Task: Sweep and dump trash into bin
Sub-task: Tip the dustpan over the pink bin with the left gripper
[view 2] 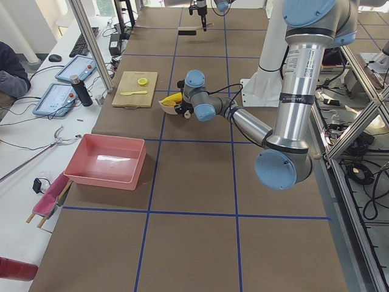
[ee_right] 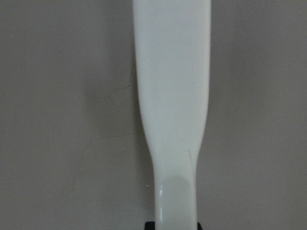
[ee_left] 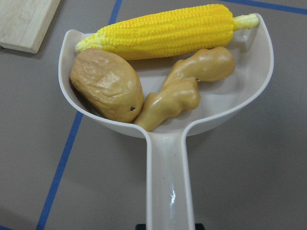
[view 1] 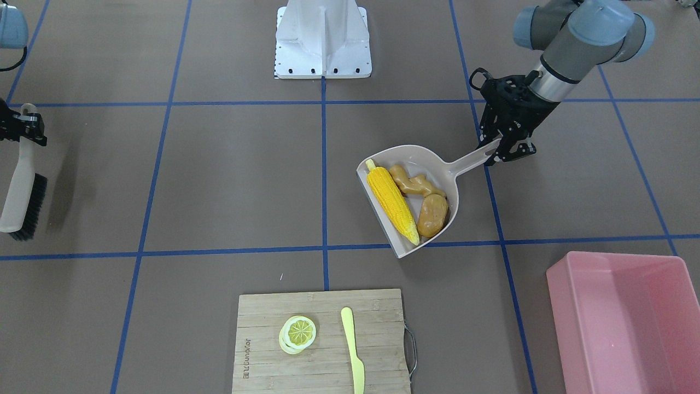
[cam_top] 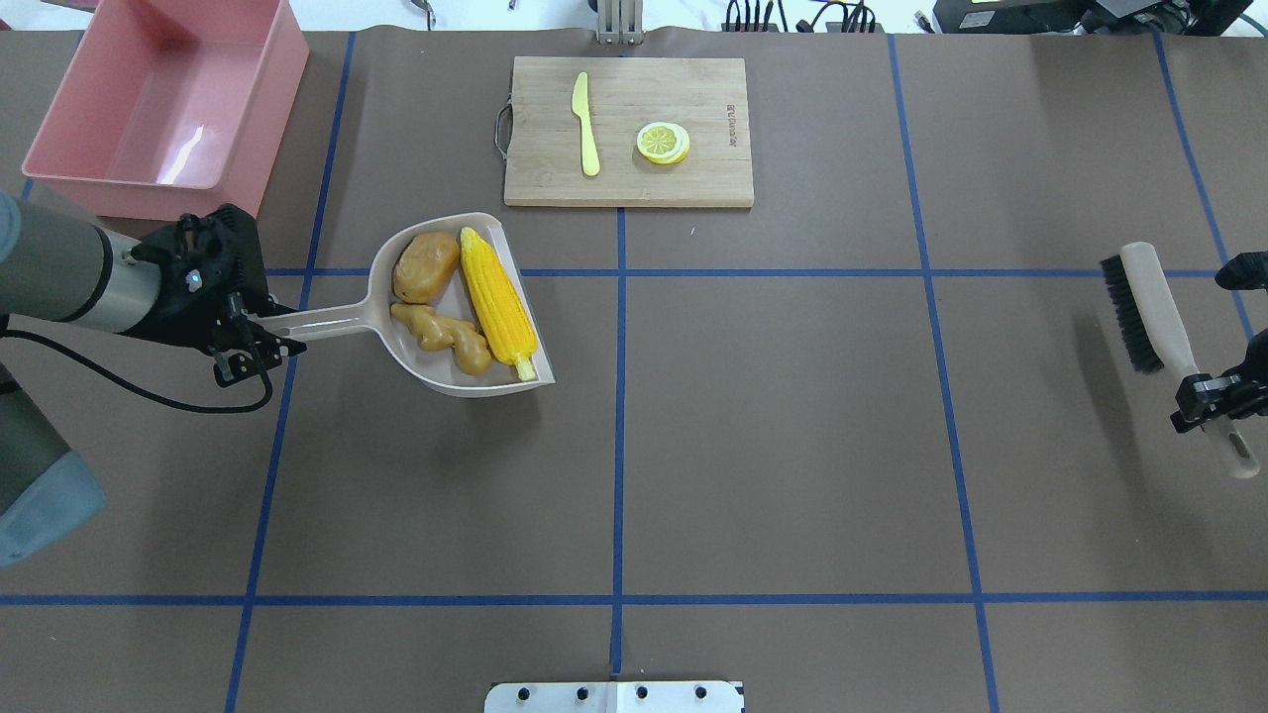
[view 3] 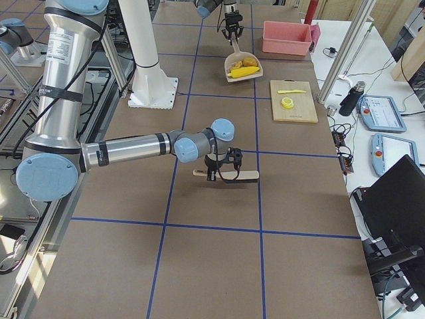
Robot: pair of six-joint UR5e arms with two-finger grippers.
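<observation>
Far left, the bin point(cam_top: 149, 193) held none of the trash. Just nearer, the left gripper point(cam_top: 263, 334) had its fingers pinched on the handle of the dustpan point(cam_top: 332, 320), with the potato lump point(cam_top: 426, 265), ginger root point(cam_top: 441, 337) and corn cob point(cam_top: 498, 302) all in the pan, so sweeping looked finished! Far right, the right gripper point(cam_top: 1214, 396) clamped the brush point(cam_top: 1159, 312). Only the dump seemed left.

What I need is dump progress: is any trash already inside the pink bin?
No; the overhead view shows the pink bin with a bare floor, while the corn cob, ginger root and potato all lie in the dustpan.
</observation>
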